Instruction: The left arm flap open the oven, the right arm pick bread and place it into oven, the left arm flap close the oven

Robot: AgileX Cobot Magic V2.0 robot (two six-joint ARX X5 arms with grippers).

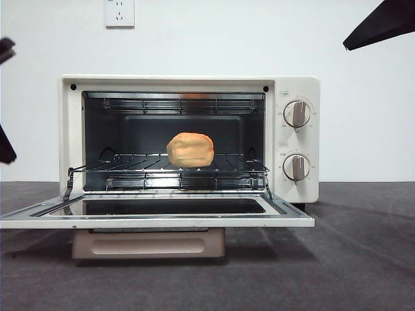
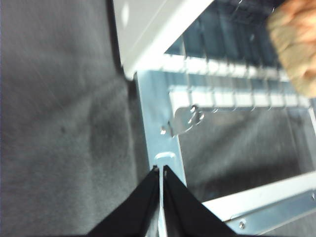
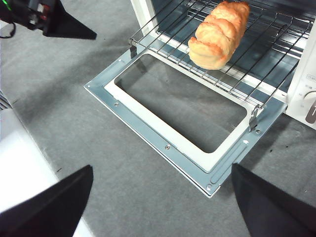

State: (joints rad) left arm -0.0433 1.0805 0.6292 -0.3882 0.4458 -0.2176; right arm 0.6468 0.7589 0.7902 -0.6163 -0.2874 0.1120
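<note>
The cream-white oven (image 1: 295, 91) stands with its glass door (image 1: 162, 220) folded down flat. The golden bread (image 1: 190, 149) lies on the wire rack (image 1: 123, 162) inside, near the middle; it also shows as the loaf (image 3: 217, 34) in the right wrist view. My left gripper (image 2: 160, 170) is shut and empty, just above the left side of the door frame (image 2: 163, 128). The same gripper (image 3: 64, 27) appears beyond the door's left corner in the right wrist view. My right gripper (image 3: 162, 167) hangs open, high above the door's front edge, holding nothing. It shows as a black wedge (image 1: 382, 23) at the top right.
Two round knobs (image 1: 296, 113) sit on the oven's right panel. The beige handle (image 1: 149, 245) hangs below the lowered door. Dark grey table cloth (image 1: 363, 259) runs all round. A wall socket (image 1: 118, 11) is behind.
</note>
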